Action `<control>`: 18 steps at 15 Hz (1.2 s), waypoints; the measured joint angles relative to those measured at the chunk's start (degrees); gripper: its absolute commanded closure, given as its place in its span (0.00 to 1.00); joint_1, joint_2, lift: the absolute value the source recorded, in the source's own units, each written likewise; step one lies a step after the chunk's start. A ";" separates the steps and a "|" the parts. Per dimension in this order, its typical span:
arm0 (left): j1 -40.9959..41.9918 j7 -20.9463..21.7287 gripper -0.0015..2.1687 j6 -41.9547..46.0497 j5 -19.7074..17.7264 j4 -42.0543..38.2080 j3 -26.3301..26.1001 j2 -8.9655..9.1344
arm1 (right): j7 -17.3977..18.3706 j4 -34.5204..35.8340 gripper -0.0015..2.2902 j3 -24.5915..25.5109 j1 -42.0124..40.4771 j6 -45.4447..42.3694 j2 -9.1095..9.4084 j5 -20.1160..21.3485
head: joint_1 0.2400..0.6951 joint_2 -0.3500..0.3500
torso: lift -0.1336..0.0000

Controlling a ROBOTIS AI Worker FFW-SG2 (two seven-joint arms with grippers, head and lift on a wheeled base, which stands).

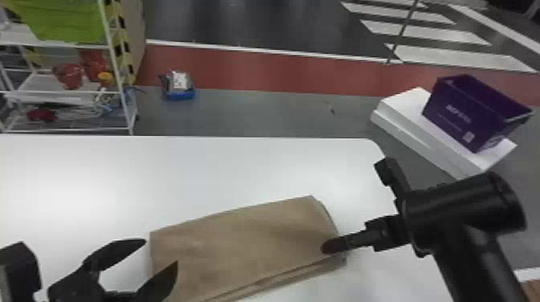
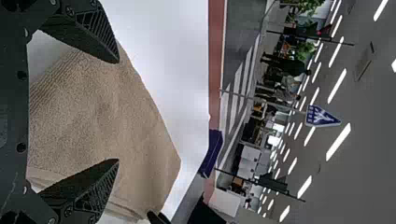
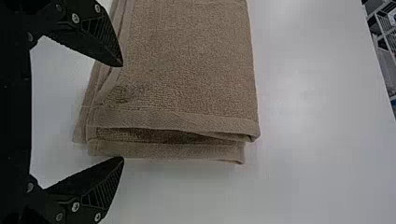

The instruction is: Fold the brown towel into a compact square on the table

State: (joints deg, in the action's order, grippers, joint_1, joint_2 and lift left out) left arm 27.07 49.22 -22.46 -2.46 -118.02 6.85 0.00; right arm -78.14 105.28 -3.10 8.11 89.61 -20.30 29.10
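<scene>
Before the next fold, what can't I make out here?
Head view: near-left part of the brown towel, cut off by the bottom edge.
Left wrist view: towel surface behind the left gripper, hidden by its jaws.
Head view: floor of the purple bin, behind its near wall.

Brown towel (image 1: 241, 241) cut off by head view's bottom edge, white table (image 1: 80, 172) by its left edge
</scene>
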 measured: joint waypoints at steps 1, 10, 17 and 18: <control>0.00 0.00 0.07 0.00 0.00 0.00 0.00 0.00 | 0.00 -0.27 0.09 -0.41 0.14 0.00 0.03 0.06 | 1.00 0.21 | 0.07; 0.14 -0.01 0.07 0.00 0.00 -0.26 0.37 0.00 | 0.00 1.02 0.09 0.04 0.09 0.00 -1.05 0.39 | 1.00 0.20 | 0.07; 0.18 0.09 0.07 0.00 0.00 -0.20 0.62 0.00 | 0.00 -0.60 0.19 -2.93 0.90 0.00 -0.68 1.98 | 1.00 0.22 | 0.07; 0.20 0.10 0.07 0.00 0.00 -0.23 0.66 0.00 | 0.00 -0.62 0.21 -3.25 1.01 0.00 -0.60 2.05 | 1.00 0.23 | 0.07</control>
State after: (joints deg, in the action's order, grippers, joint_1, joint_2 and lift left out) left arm 27.27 49.32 -22.46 -2.46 -118.25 7.52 0.00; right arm -78.13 104.67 -6.34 9.12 89.61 -20.90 31.15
